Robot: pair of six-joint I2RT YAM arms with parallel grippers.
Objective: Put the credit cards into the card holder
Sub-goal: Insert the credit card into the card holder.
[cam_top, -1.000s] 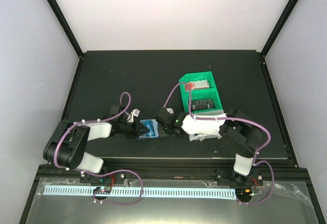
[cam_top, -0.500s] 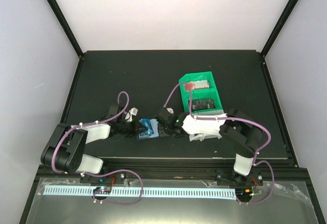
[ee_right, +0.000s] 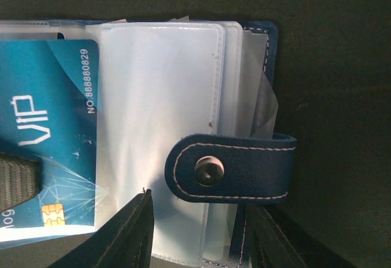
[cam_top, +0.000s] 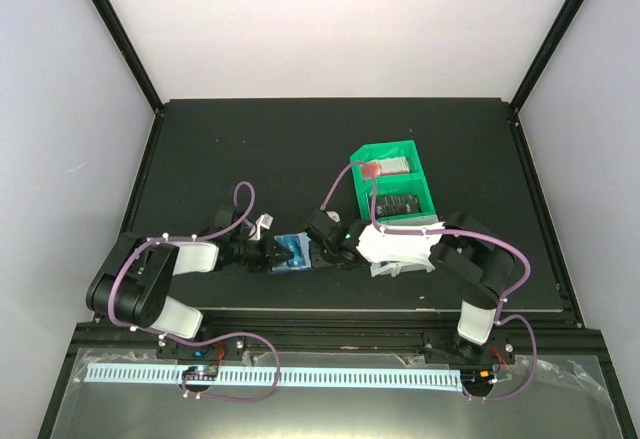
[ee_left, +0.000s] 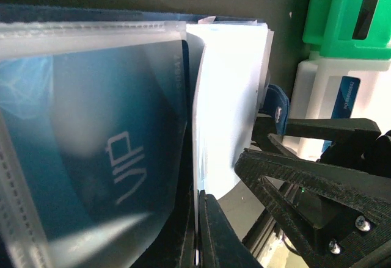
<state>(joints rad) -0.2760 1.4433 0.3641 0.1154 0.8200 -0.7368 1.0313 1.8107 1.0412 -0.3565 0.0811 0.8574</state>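
**Top view.** Two arms reach inward over the black surface (cam_top: 250, 149) and meet near its front edge. One card holder (cam_top: 290, 256) lies open between the left pincer (cam_top: 268, 254) and the right pincer (cam_top: 312, 252). Both pincers touch it and hide its two sides. One green bin (cam_top: 385, 148) stands behind the right arm. It has two compartments: the far one holds a pale item, the near one a dark item. The right arm covers the bin's near edge.

**Left wrist view.** The left pincer is pressed together, pinching one blue VIP card (ee_left: 104, 158). A frosted sleeve covers the whole of another card. The stack of clear sleeves (ee_left: 229, 97) stands just beside the pinched card's edge. Beyond the stack, the right pincer's two black fingers (ee_left: 293, 176) reach the holder's far edge. One white bin (ee_left: 317, 97) stands against the green bin and holds a third card (ee_left: 346, 97), blue and seen only in part.

**Right wrist view.** The holder is open. The VIP card lies over the left part of the sleeves. A ribbed pad (ee_right: 18, 179) of the left pincer sits on its left edge. One snap tab (ee_right: 229, 167) with a metal stud crosses the right side of the sleeves. The right pincer's fingers stand apart, one at each side of the holder's near edge. Whether they clamp it cannot be told.

**Count.** Cards: three. Holders: one. Bins: two
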